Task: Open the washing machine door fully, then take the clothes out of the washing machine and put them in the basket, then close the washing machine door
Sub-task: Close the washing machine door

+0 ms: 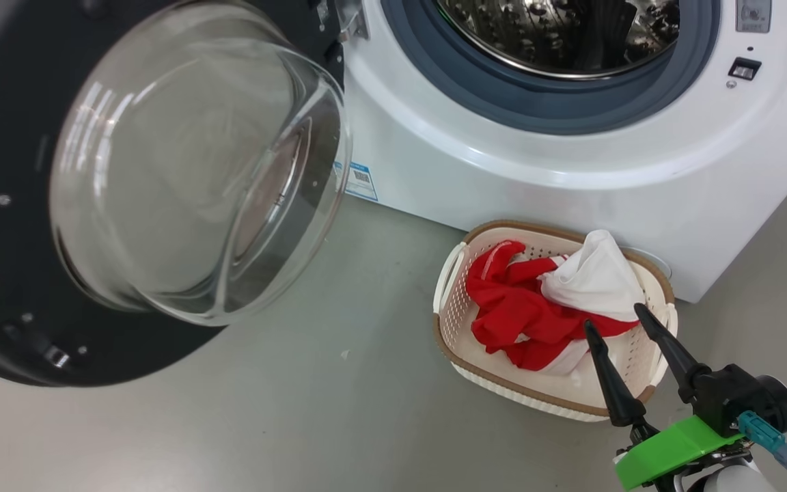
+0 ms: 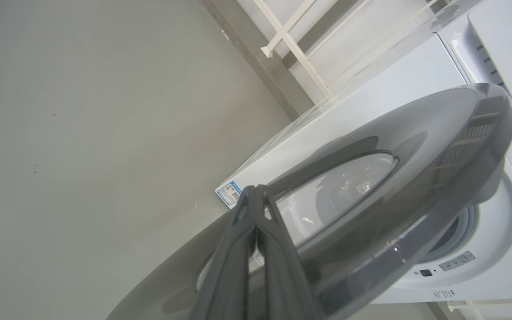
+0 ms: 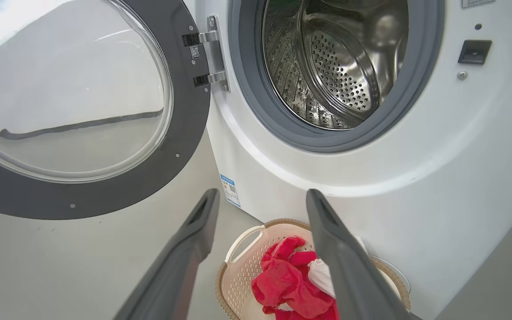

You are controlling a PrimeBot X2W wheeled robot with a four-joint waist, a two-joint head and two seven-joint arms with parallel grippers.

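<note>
The washing machine door (image 1: 195, 164) stands swung open at the left, its glass bowl bulging toward me. The washing machine (image 1: 571, 157) shows a bare steel drum (image 3: 340, 66). On the floor in front stands the basket (image 1: 448, 342), holding the clothes: red ones (image 1: 516, 307) and a white one (image 1: 595, 277). My right gripper (image 1: 613, 318) hangs open just above the basket's near right side, nothing between its fingers; its wrist view shows the right gripper (image 3: 262, 195) over the basket (image 3: 242, 271) and clothes (image 3: 287, 284). My left gripper (image 2: 256, 190) is shut, lying against the door's outer face (image 2: 416, 146).
Grey floor spreads left of and before the basket. A blue label (image 1: 361, 181) sits at the machine's lower left corner, the latch slot (image 1: 744, 68) right of the drum opening. A white rail frame (image 2: 291, 40) stands beside the machine.
</note>
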